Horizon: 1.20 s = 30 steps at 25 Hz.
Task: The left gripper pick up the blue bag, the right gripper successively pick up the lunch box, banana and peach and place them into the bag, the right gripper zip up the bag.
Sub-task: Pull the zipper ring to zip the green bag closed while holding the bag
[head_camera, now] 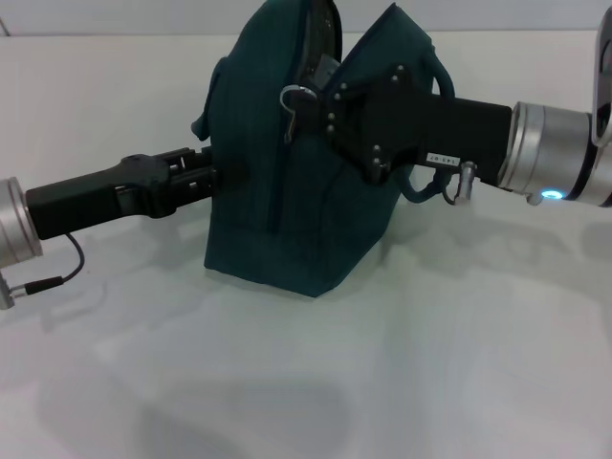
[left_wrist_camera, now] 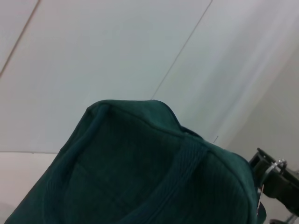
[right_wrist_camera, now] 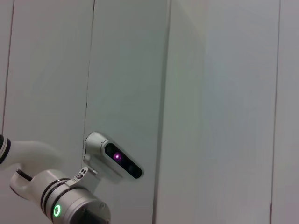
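Note:
The blue bag (head_camera: 287, 201) stands upright on the white table (head_camera: 306, 382), its top partly gaping. My left gripper (head_camera: 212, 177) reaches in from the left and is still open, closing on the bag's side fabric below a loop handle (left_wrist_camera: 180, 172). From the right, my right gripper (head_camera: 325, 100) sits at the top of the bag, shut on the zipper's metal pull (head_camera: 292, 96). The left wrist view also shows that pull ring (left_wrist_camera: 275, 165) at the black right gripper (left_wrist_camera: 282, 184). The lunch box, banana and peach are out of view.
The second handle (head_camera: 426, 191) hangs under the right arm's black body. A cable (head_camera: 57, 277) loops below the left wrist. The right wrist view shows only wall panels and the left arm's wrist (right_wrist_camera: 70, 205) with its camera (right_wrist_camera: 114, 161).

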Available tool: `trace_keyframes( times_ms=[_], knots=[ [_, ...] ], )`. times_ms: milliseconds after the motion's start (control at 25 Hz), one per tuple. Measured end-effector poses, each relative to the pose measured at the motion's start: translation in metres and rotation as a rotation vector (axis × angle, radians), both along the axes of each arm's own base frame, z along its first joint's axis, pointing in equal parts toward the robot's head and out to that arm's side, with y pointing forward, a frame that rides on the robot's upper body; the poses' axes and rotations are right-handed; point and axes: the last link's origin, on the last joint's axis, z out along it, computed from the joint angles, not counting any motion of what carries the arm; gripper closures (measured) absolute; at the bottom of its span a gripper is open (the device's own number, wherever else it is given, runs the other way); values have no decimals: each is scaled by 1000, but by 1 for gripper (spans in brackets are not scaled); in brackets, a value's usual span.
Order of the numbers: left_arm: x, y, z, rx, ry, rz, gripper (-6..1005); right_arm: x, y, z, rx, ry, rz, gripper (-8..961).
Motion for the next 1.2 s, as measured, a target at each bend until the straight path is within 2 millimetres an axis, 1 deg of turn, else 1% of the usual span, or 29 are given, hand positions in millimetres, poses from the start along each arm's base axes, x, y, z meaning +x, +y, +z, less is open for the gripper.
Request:
trace_keyframes(
  times_ms=[160, 400, 600, 680, 840, 1200],
  knots=[
    [-1, -1, 1, 8, -7, 4, 391, 1, -1, -1, -4, -1, -2, 937],
    [-2, -2, -1, 8, -13, 1, 623, 2, -1, 0, -5, 0, -9, 936],
    [0, -6, -10, 27, -9, -55, 826, 2, 0, 2, 0, 25, -25, 935],
    [2, -8, -14, 23, -6, -86, 853, 1, 0, 4, -2, 41, -32, 935],
    [3, -10, -17, 9, -9, -91, 908, -1, -2, 6, -19, 63, -31, 934],
    [5, -13, -25, -32, 13, -121, 937, -1, 3, 13, -69, 107, -103, 932]
  ],
)
